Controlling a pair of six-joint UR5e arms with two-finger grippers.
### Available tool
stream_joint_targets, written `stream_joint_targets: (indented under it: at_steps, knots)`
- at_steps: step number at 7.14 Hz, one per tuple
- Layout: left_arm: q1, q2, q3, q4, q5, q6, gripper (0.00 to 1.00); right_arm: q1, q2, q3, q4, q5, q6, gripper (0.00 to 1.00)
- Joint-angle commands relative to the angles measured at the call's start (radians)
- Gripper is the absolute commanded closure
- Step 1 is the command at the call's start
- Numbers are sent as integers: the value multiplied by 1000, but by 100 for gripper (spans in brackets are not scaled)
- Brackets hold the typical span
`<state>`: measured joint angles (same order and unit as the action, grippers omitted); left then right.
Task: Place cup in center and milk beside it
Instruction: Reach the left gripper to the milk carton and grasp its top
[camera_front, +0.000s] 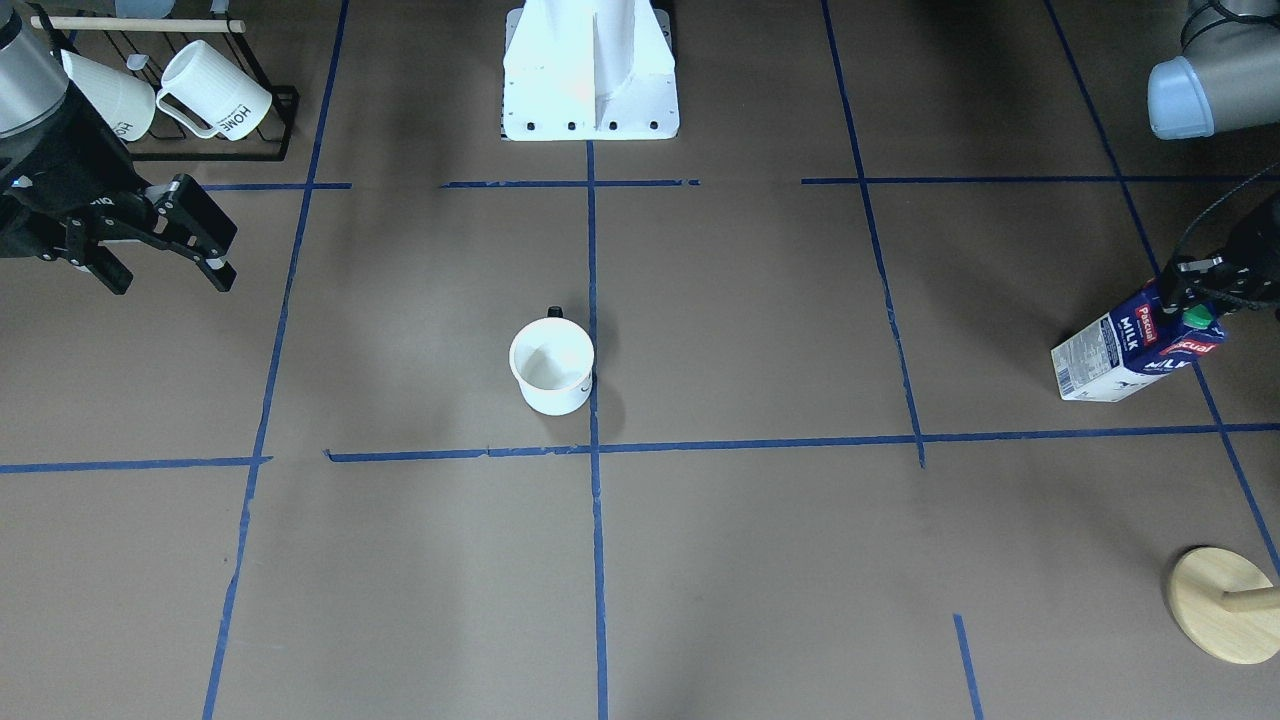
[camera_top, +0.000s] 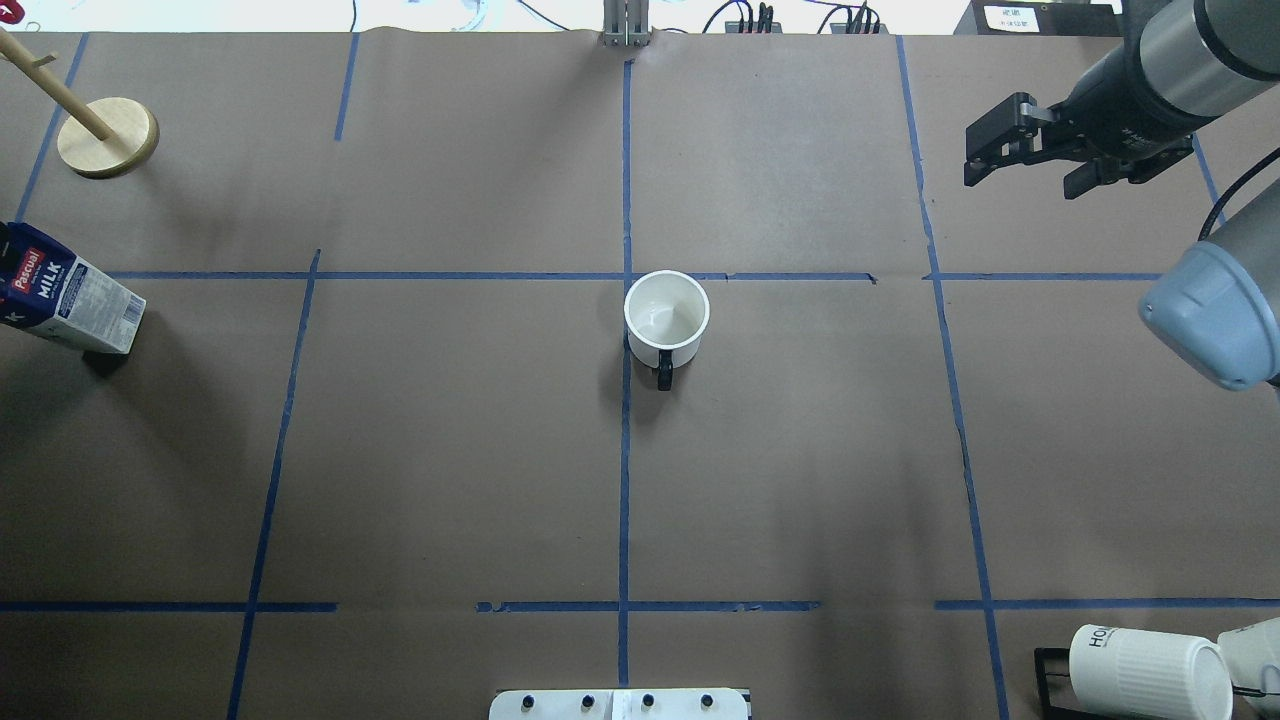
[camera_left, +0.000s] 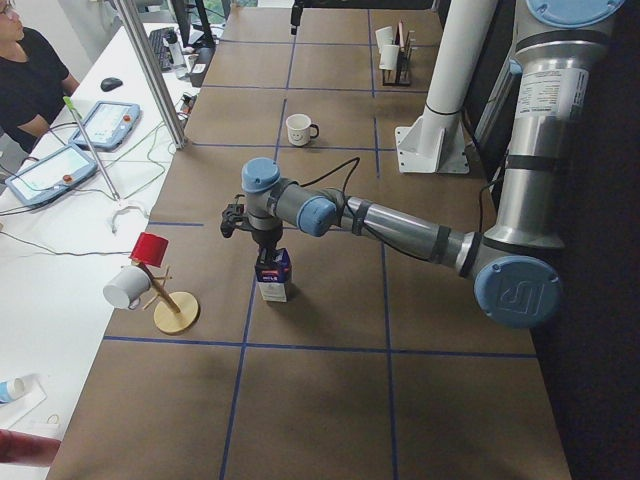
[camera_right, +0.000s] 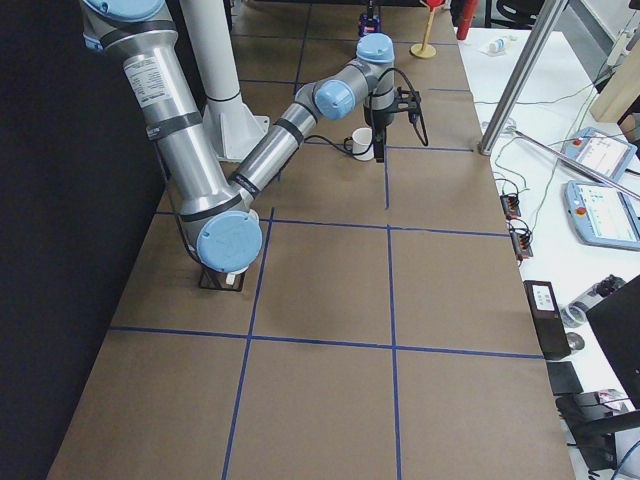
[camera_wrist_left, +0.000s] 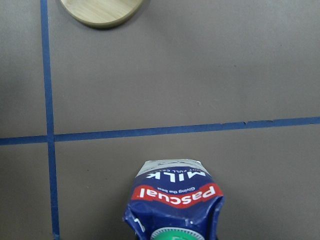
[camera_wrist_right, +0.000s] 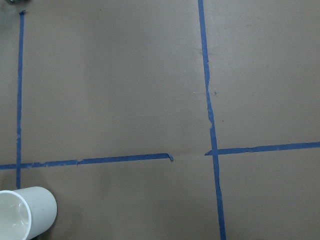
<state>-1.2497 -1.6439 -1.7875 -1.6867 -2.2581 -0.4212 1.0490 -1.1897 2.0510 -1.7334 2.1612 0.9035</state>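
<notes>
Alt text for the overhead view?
White cup sits by the central blue-tape crossing, handle toward the robot. A milk carton stands at the left edge; the right gripper hovers open at upper right.

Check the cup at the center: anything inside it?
Nothing visible: the overhead view looks almost straight into the cup and shows only a bare white bottom and walls. The patch of brown paper beneath it is covered.
</notes>
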Motion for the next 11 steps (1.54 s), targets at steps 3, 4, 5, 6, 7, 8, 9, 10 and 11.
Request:
stream_joint_targets:
  at_steps: [3,4,5,6,7,8,9,10,11]
  knots:
    - [-7,-202,-214,436,-1,-22,94,31,-31,4,0,8,-64,0]
    - [22,-303,-219,514,-1,-107,94,52,-59,9,0,25,-107,0]
    - [94,-371,-219,516,2,-240,94,90,-92,9,2,66,-168,0]
    - [184,-423,-207,515,27,-348,95,126,-135,8,0,86,-254,0]
    - [273,-488,-181,513,96,-443,95,167,-175,6,0,95,-340,0]
    - [315,-564,-137,510,107,-514,95,213,-220,1,0,117,-433,0]
    - [360,-645,-78,507,110,-566,95,262,-272,-3,0,147,-534,0]
    - [374,-730,-8,506,127,-585,95,305,-325,-15,0,157,-645,1]
    - [421,-785,46,504,153,-611,95,354,-374,-56,0,161,-769,0]
